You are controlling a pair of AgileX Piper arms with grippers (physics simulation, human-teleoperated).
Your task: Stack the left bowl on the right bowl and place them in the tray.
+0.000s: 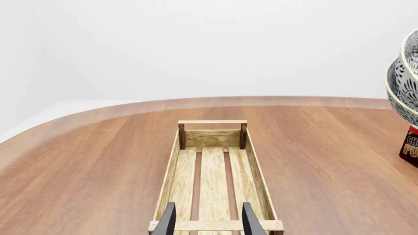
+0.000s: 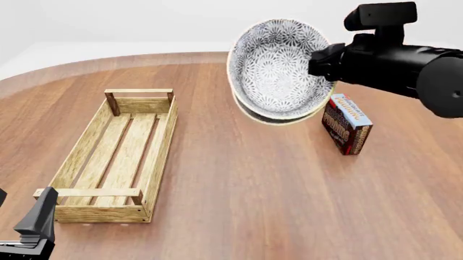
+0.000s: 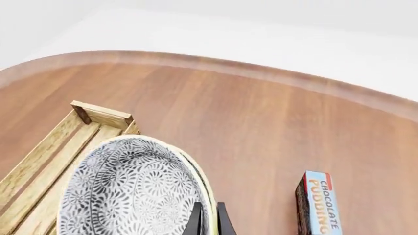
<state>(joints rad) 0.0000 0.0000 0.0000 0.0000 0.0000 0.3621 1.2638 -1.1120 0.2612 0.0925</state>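
Observation:
Two patterned grey-and-white bowls (image 2: pixel 278 70) are nested one in the other and held tilted in the air, right of the tray. My right gripper (image 3: pixel 209 218) is shut on their rim; the stack also shows in the right wrist view (image 3: pixel 130 191) and at the edge of the left wrist view (image 1: pixel 404 81). The tray (image 2: pixel 116 154), a long light wooden slat crate, lies empty on the table's left. My left gripper (image 1: pixel 207 220) is open and empty, near the tray's (image 1: pixel 212 171) near end, low at the front left (image 2: pixel 36 219).
A red-and-blue chocolate pudding box (image 2: pixel 346 123) stands on the table to the right, below the held bowls; it also shows in the right wrist view (image 3: pixel 318 203). The wooden table (image 2: pixel 246 189) has a curved far edge.

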